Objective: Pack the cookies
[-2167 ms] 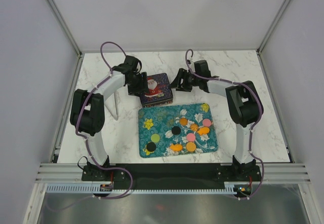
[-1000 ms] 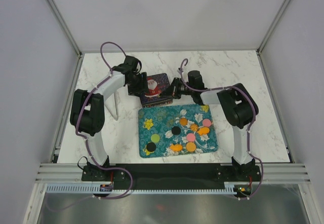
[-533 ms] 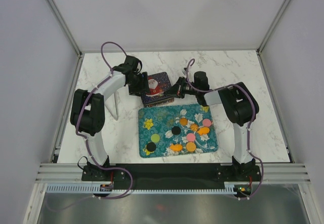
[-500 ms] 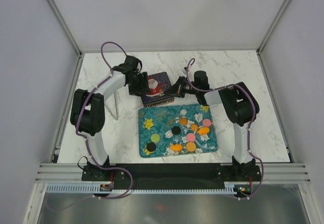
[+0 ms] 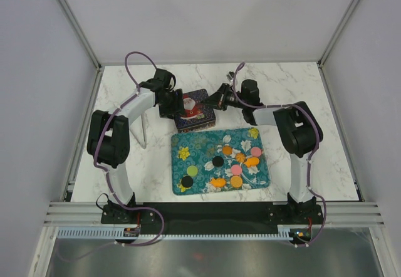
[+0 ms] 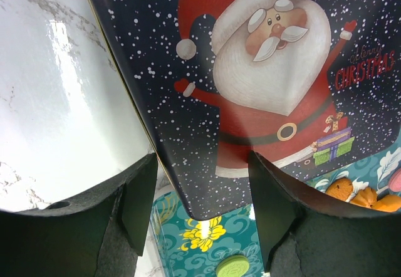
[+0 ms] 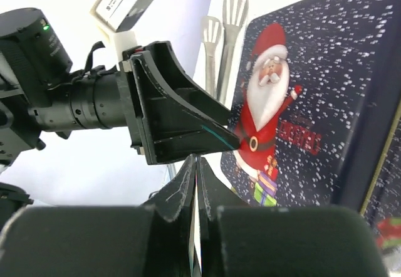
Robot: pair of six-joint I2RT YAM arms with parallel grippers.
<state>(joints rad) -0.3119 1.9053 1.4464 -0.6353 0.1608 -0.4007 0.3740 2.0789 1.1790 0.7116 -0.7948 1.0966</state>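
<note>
Now: both grippers at the Santa tin, cookies out on the tray

From here much is masked. My left gripper (image 6: pixel 200 192) straddles a corner of the Santa Christmas tin (image 5: pixel 195 109) at its 9 o'clock, jaws spread. Whether the pads bite I cannot tell, since they cover the rim. My right gripper (image 7: pixel 196 167), at the tin's 2 o'clock, is clenched on nothing I can see. The lid hides the tin's inside. The cookies (image 5: pixel 236 181) lie loose on the teal floral tray (image 5: pixel 199 146) at the tin's 6 o'clock; the left wrist camera crops a green one. Slotted metal tongs (image 7: pixel 223 32) stand at the tin's 8 o'clock, their upper part under the left arm. White marble tabletop (image 5: pixel 301 83), plain white walls, aluminium posts.
</note>
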